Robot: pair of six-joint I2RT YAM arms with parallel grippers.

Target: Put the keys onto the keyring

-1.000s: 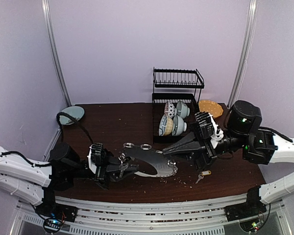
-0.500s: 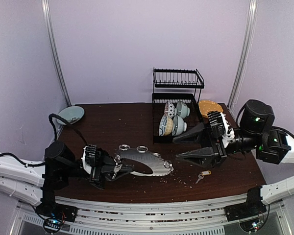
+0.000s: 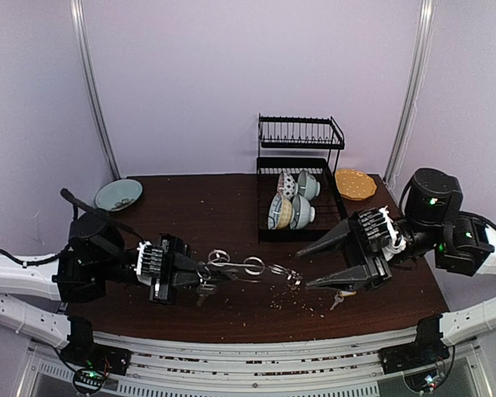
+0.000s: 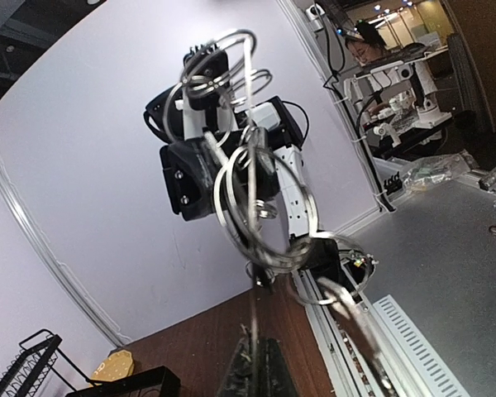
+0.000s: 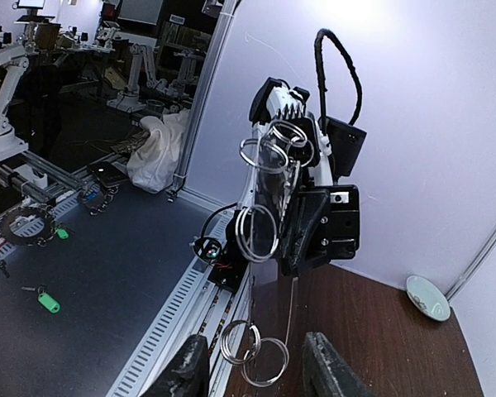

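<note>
Observer: Position of keyring [image 3: 248, 272], overhead?
Recorder: Held clear of the table [image 3: 207, 207], edge-on, small rings [image 3: 254, 265] standing up along it. Near end pinched tight in left gripper [image 3: 190, 273]. Far end just at the mouth of right gripper [image 3: 307, 269], fingers spread, not seen touching it.
Observer: And keys [image 3: 339, 298]?
Recorder: Flat on the wood, just beneath the right gripper's lower finger, partly hidden, apart from the hoop.
Observer: Left wrist view?
Recorder: Own fingertips [image 4: 252, 376] pressed together at bottom edge, thin hoop rising from between them, rings bunched above, right arm [image 4: 190, 178] behind.
Observer: Right wrist view?
Recorder: Own fingers [image 5: 188, 370] wide apart at bottom edge, two dangling rings in the gap between, left gripper opposite, closed on the hoop. Teal bowl [image 5: 426, 298] on the table, far right.
</note>
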